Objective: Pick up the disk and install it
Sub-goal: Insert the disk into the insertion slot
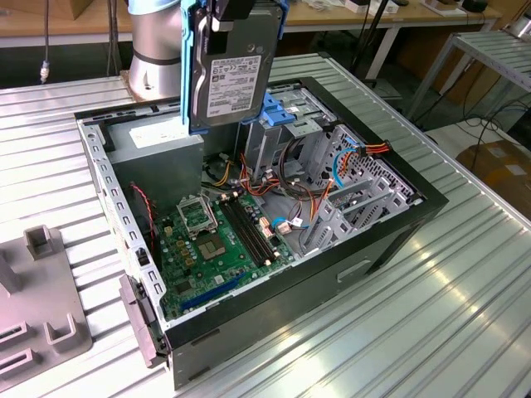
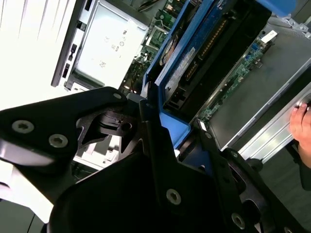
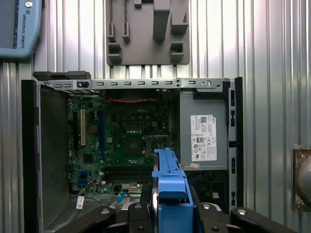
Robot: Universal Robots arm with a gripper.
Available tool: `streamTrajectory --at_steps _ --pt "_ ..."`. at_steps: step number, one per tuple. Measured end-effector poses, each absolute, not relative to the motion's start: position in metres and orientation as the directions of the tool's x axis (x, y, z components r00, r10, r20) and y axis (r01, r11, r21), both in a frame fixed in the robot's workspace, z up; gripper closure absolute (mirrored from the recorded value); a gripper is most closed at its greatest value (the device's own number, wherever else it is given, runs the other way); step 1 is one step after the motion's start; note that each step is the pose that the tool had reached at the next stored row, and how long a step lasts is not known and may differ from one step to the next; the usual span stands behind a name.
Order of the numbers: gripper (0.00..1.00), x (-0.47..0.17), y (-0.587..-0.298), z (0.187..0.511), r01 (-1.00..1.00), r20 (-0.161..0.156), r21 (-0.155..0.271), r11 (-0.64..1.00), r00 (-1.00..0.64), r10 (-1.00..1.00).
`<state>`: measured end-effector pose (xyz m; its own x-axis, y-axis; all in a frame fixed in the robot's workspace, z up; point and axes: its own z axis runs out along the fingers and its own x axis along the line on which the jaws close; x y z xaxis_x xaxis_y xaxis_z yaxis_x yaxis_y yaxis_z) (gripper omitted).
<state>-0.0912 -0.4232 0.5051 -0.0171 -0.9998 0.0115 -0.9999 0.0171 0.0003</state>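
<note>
The disk (image 1: 232,70), a grey metal drive with a white label and blue side rails, hangs upright above the open computer case (image 1: 398,224). My gripper (image 1: 222,16) is shut on its upper end. In the second wrist view the black fingers (image 2: 150,141) clamp the blue rail of the disk (image 2: 194,58). In the first wrist view the disk's blue edge (image 3: 167,182) sticks out from the gripper (image 3: 167,213) over the motherboard (image 3: 121,141). The grey drive cage with a blue bracket (image 1: 286,112) stands just beside the disk, toward the exterior view's right.
Cables (image 1: 299,186) cross the case beside the cage. The power supply (image 3: 204,131) fills one corner. A grey fixture block (image 1: 41,323) lies on the ribbed table at the exterior view's left. A person's hand (image 2: 302,121) shows near the case's edge. A teach pendant (image 3: 19,24) lies nearby.
</note>
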Motion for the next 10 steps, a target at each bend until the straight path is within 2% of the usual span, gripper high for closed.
streamTrajectory --at_steps 10 --pt "0.63 -0.091 -0.436 0.505 -1.0 0.012 0.0 0.017 -0.017 -1.0"
